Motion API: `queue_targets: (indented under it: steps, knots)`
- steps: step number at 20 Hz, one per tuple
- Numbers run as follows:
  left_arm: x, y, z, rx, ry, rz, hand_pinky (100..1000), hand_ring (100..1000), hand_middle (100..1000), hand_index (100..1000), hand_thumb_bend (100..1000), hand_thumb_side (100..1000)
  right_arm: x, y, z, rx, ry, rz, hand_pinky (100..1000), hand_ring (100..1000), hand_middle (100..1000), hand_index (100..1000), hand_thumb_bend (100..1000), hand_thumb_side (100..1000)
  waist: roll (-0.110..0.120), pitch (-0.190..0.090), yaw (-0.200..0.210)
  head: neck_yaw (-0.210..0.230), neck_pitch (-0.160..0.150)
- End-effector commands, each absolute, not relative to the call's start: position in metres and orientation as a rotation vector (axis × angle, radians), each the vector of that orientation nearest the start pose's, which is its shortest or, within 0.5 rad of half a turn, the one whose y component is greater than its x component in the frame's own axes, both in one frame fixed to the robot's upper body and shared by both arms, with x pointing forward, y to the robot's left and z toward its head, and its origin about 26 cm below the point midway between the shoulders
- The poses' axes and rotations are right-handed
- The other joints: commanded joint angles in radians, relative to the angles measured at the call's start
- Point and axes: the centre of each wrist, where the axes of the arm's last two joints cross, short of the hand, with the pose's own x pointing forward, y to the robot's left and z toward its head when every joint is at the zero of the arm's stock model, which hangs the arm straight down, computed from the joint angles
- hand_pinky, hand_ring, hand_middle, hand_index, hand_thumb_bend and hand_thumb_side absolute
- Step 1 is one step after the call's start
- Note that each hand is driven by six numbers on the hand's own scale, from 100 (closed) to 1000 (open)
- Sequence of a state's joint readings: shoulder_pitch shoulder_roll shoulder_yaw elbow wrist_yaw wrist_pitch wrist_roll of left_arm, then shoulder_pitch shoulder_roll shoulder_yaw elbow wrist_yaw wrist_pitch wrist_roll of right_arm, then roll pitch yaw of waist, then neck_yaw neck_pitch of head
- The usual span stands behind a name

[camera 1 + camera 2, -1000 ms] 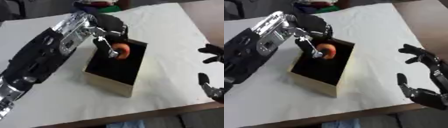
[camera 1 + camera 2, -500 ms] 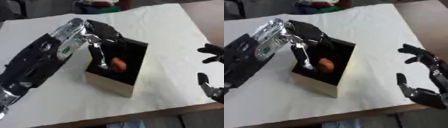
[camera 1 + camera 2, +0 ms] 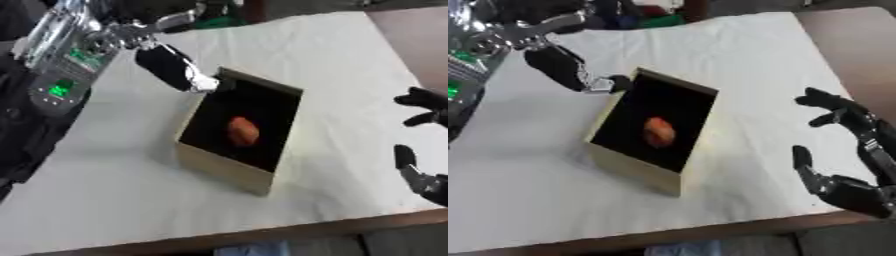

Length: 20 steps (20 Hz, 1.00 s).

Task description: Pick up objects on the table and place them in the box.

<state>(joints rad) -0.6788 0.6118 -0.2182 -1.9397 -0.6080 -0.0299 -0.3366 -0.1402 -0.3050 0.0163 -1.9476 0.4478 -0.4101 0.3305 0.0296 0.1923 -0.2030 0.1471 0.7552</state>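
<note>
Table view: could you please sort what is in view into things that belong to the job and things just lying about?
Part of the job:
- box
- orange-red object inside the box
- left robot hand, at the box's far edge
- right robot hand, idle, open

Just about:
- white table cover
- green and dark things beyond the table's far edge

White-covered table with a brown wooden edge — dim clutter, green and dark, beyond its far side.
</note>
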Motion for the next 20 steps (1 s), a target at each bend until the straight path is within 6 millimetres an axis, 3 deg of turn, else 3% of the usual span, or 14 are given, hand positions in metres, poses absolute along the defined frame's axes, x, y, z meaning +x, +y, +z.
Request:
queue_targets:
  steps: [1, 5, 9, 15, 20]
  knots:
    - [0.307, 0.234, 0.300, -1.132, 3.036, 1.472, 785, 721, 694, 845, 419, 683, 0.287, -0.275, 0.149, -0.436, -2.215, 1.151, 684, 889, 837, 1000, 100, 291, -0.004, -0.009, 0.008, 0.001, -0.004]
    - [0.307, 0.250, 0.270, -1.102, 3.364, 0.981, 777, 705, 669, 831, 370, 674, 0.287, -0.276, 0.150, -0.446, -2.219, 1.141, 683, 889, 837, 1000, 100, 293, -0.006, -0.004, 0.022, 0.014, -0.007]
    - [0.306, 0.256, 0.247, -1.065, 3.511, 0.650, 775, 690, 653, 827, 347, 674, 0.287, -0.275, 0.150, -0.449, -2.222, 1.136, 683, 889, 837, 1000, 100, 293, -0.009, 0.000, 0.034, 0.027, -0.005]
    - [0.303, 0.260, 0.225, -1.064, 3.604, 0.435, 770, 685, 648, 833, 329, 676, 0.288, -0.275, 0.151, -0.452, -2.225, 1.128, 682, 889, 836, 1000, 100, 291, -0.011, 0.001, 0.044, 0.046, -0.008]
    - [0.302, 0.261, 0.217, -1.070, 3.641, 0.382, 767, 681, 648, 839, 327, 677, 0.287, -0.275, 0.150, -0.451, -2.224, 1.128, 682, 889, 836, 1000, 100, 291, -0.013, 0.000, 0.050, 0.046, -0.006]
